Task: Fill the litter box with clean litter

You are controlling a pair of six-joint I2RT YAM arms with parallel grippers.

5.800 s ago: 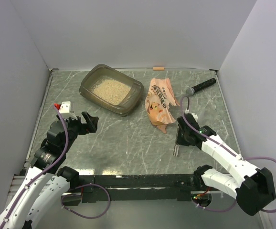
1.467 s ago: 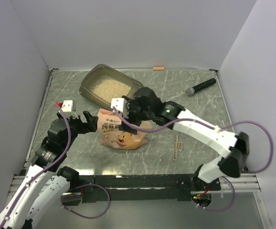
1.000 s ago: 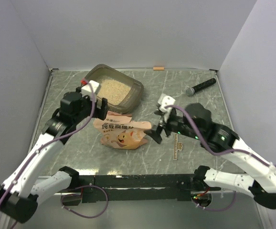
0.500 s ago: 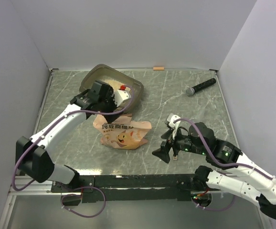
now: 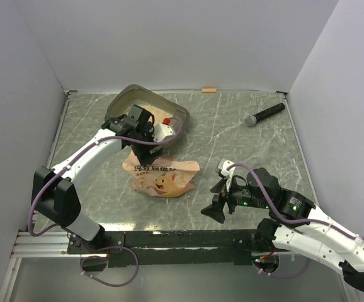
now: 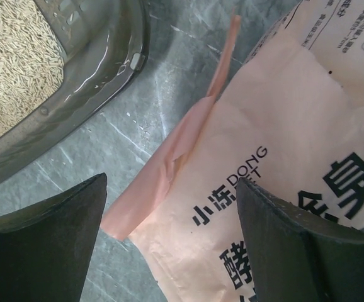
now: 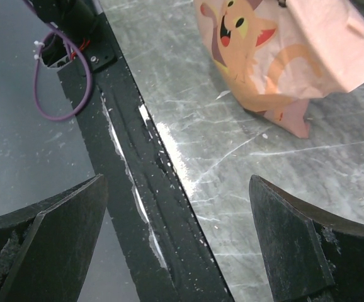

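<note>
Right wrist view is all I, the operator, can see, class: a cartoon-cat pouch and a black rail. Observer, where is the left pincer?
Observer: The left pincer hangs open over the top end of the crinkly orange-pink plastic pouch.
Operator: Where is the tray?
Observer: The rectangular grey-brown translucent plastic litter box sits just beyond that pouch, apart from it.
Operator: Is it empty?
Observer: No, fine beige granules lie in it.
</note>
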